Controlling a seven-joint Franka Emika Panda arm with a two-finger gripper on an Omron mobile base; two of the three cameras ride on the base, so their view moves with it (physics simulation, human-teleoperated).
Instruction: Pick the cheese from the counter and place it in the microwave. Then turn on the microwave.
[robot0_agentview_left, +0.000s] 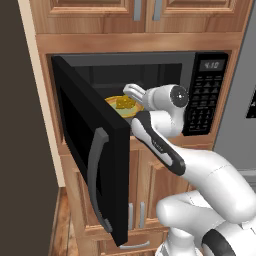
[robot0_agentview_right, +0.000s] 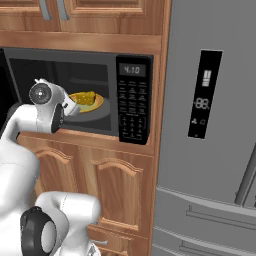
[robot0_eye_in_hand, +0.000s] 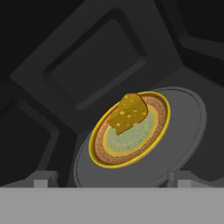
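Hand view: cheese (robot0_eye_in_hand: 128, 113) sits on the plate (robot0_eye_in_hand: 99, 151) inside the microwave (robot0_agentview_left: 210, 90).
Pincer (robot0_eye_in_hand: 112, 181): wide open, holding nothing.
Tip: you back straight out, then shut the door (robot0_agentview_left: 92, 150).

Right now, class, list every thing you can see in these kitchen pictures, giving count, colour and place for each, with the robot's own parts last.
cheese: one, yellow-orange wedge, lying on the plate inside the microwave.
plate: one, yellow rim, on the grey turntable.
turntable: one, grey, on the microwave floor.
microwave: one, black, built into wooden cabinets, keypad on its right.
microwave door: one, black with grey handle, swung open to the left.
cabinets: wooden, above and below the microwave.
refrigerator: one, grey, right of the microwave.
arm: one, white, reaching into the microwave.
gripper: one, open, in front of the plate.
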